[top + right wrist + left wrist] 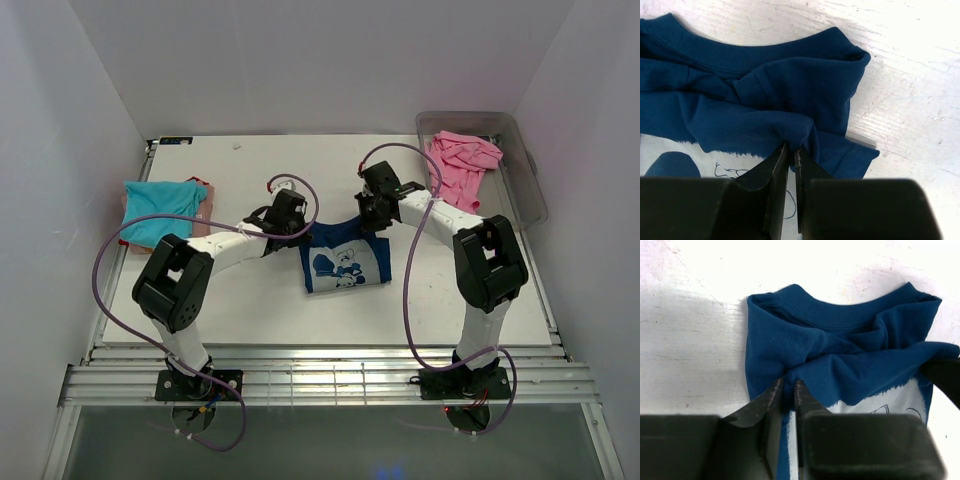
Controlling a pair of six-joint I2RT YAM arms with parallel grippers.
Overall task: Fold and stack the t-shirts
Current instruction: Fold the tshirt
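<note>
- At the counter's (250, 310) middle, my left tool (788, 388) clenched a fold of the navy t-shirt (840, 355).
- My right tool (791, 150) pinched the opposite fold.
- White counter showed beyond the collar edge.

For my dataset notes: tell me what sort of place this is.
Most likely a robot lab test cell. Plain white walls box in a white table; a left arm and right arm are mounted on a metal rail at its near edge; a navy t-shirt and clear tub lie there.
</note>
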